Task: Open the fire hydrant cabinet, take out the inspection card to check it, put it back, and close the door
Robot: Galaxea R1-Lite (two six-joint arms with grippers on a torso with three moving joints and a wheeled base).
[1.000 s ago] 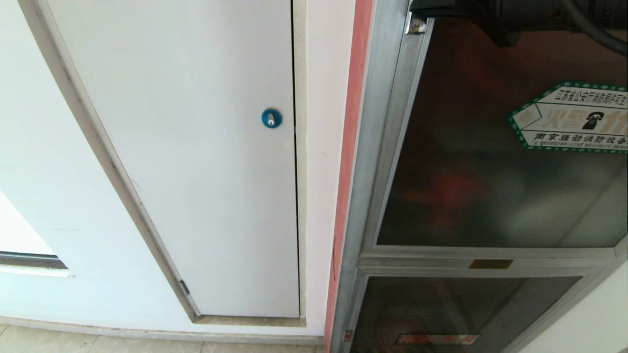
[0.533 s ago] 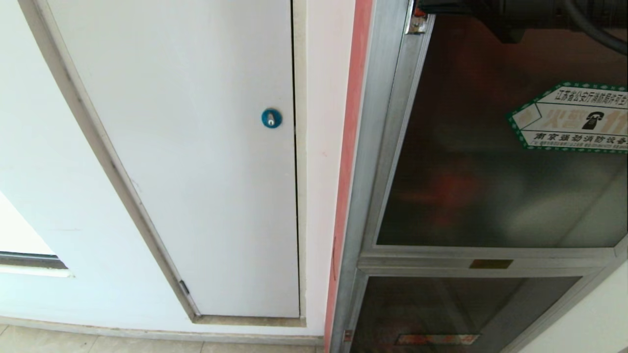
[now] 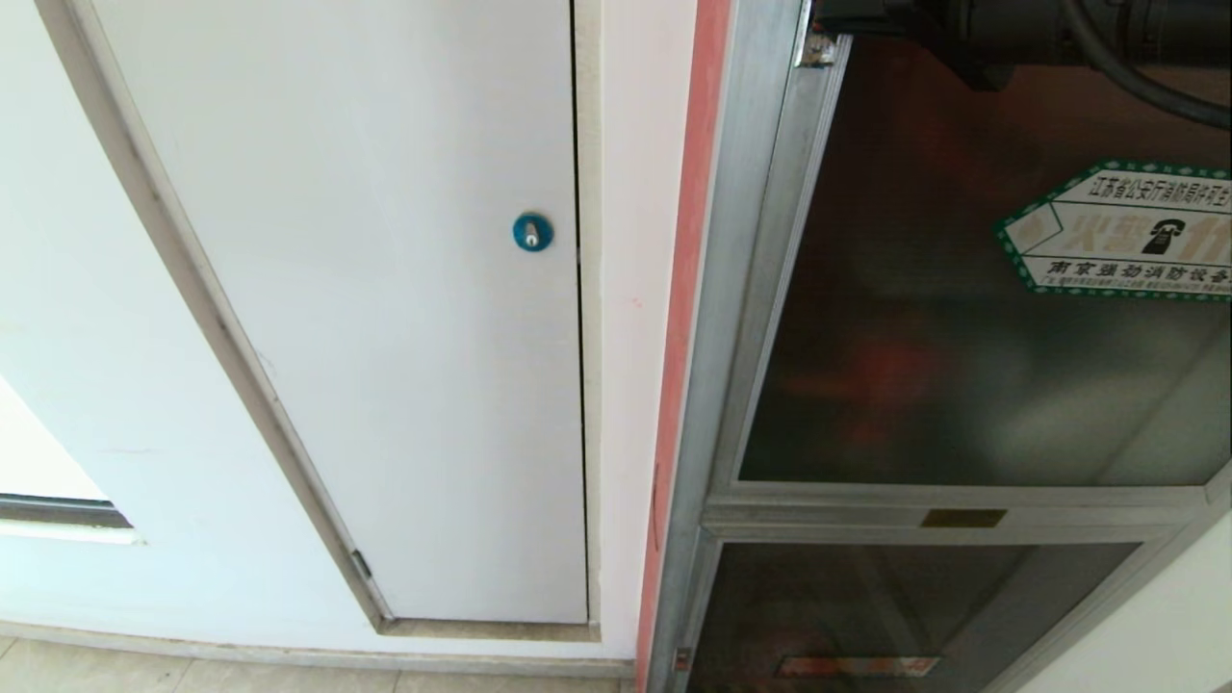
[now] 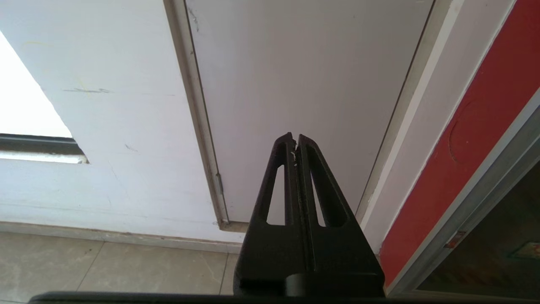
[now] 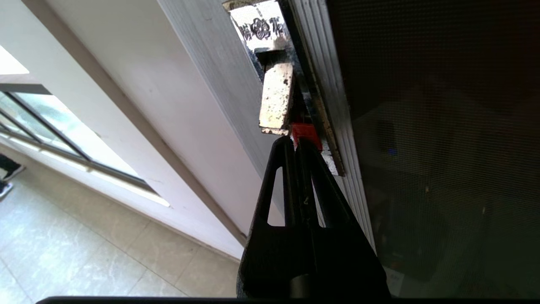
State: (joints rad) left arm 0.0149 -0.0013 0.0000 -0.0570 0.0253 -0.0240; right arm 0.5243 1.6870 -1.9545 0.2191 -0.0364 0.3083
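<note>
Your right pincer (image 5: 295,141), fingers pressed together and empty, has edged along the top of the door (image 3: 962,366) to its latch (image 5: 276,99); the door remains closed. Left pincer (image 4: 294,139), also closed, idles low beside the cabinet (image 4: 476,198).

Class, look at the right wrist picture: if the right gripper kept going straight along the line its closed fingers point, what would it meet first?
Most likely the worn metal latch at the door edge: the shut right gripper points right at it, tips apparently almost there, though depth is unclear.
</note>
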